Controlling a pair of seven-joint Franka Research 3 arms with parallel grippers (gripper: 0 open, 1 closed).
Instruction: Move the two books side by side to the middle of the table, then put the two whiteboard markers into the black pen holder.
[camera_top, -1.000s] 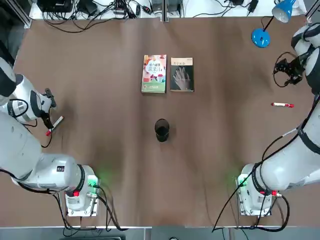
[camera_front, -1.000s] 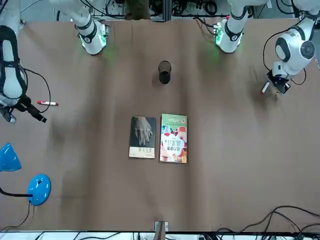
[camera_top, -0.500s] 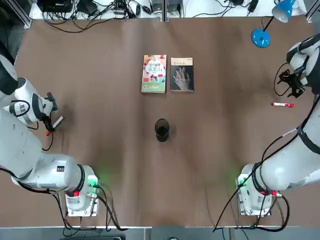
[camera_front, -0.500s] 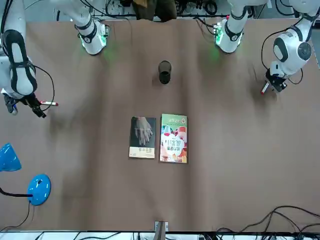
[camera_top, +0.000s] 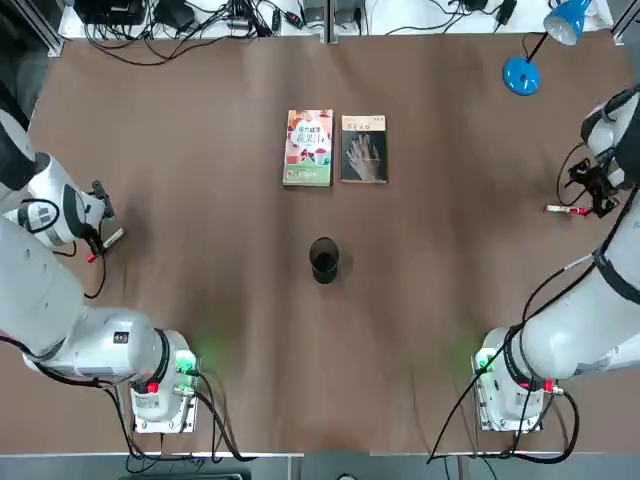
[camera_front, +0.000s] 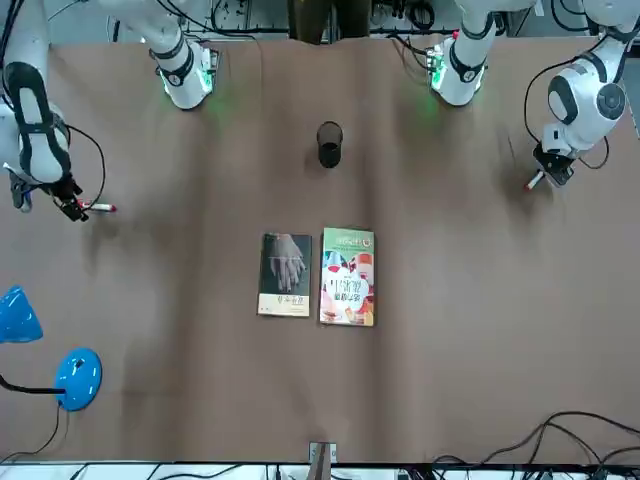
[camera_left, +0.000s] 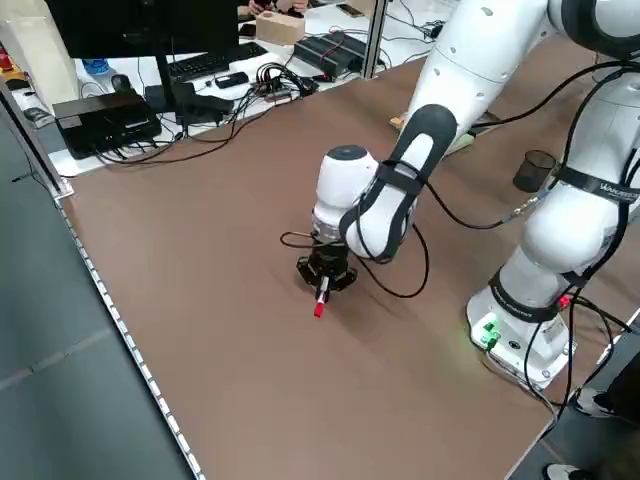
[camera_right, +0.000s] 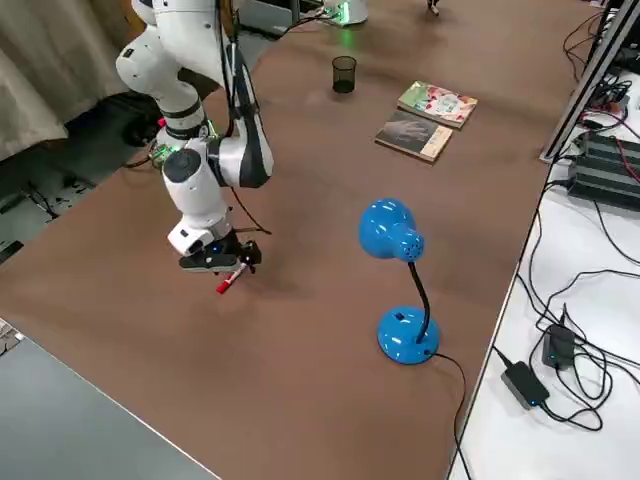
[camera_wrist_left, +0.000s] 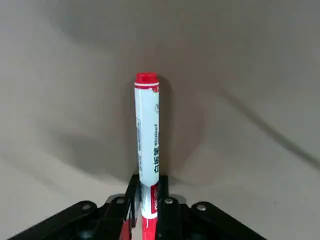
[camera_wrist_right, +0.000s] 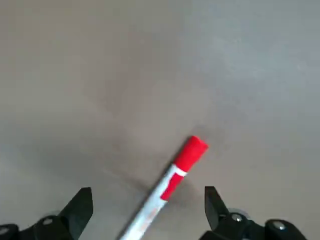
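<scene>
Pen holder (camera_top: 324, 262), black and round, stands upright near the middle of the brown table (camera_top: 430, 250), its mouth facing up. Well off to its left, the left gripper (camera_wrist_left: 147, 182) has its fingers (camera_wrist_left: 164, 200) clenched on a whiteboard marker (camera_wrist_left: 147, 135), white with printed lettering and a red cap, the marker slanting downward; whether its tip meets the tabletop cannot be told. Over at the right side, slightly farther out, the right gripper (camera_wrist_right: 149, 192) hangs with its fingers (camera_wrist_right: 215, 200) spread wide above a second whiteboard marker (camera_wrist_right: 172, 182), also white and red-capped, which lies on the table at a slant between them. A thin black cable (camera_top: 562, 180) bows out beside that gripper. Beyond the holder, the two paperbacks lie flat side by side, a narrow gap between them: the pale one (camera_top: 307, 150) with red and green pictures on the left, the dark one (camera_top: 364, 155) with a pale hand on the right. Farther still, a blue desk lamp (camera_top: 521, 76) occupies the far right, and tangled black cables (camera_top: 165, 30) spill over the far edge.
</scene>
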